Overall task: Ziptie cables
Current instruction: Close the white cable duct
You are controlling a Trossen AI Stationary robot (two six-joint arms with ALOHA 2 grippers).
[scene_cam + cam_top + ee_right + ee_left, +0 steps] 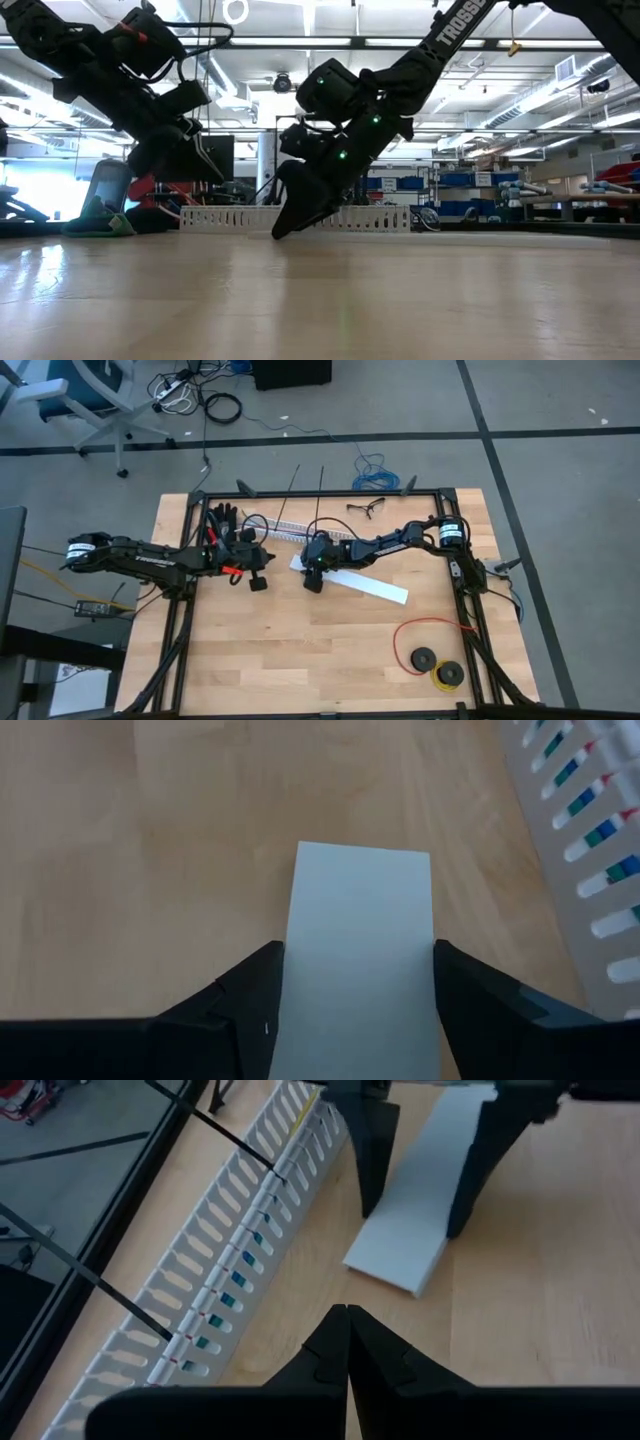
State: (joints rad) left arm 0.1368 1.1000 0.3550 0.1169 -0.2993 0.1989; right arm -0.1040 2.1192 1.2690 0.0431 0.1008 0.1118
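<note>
Straddling the flat white cover strip (360,960), the right gripper (355,995) seems clamped on it; cables (232,1295) lie inside the slotted channel (215,1270). Left gripper (347,1342) hovers closed. Next: lift the cover aside.

light: bright, ceiling tubes | shadows: soft | wrist fingers: blurry | glare: none

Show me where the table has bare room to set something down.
Bare wood spans the near half of the table, from the left edge to the red wire loop. It is crowded at the far side: slotted channel, flat white cover, both grippers.
</note>
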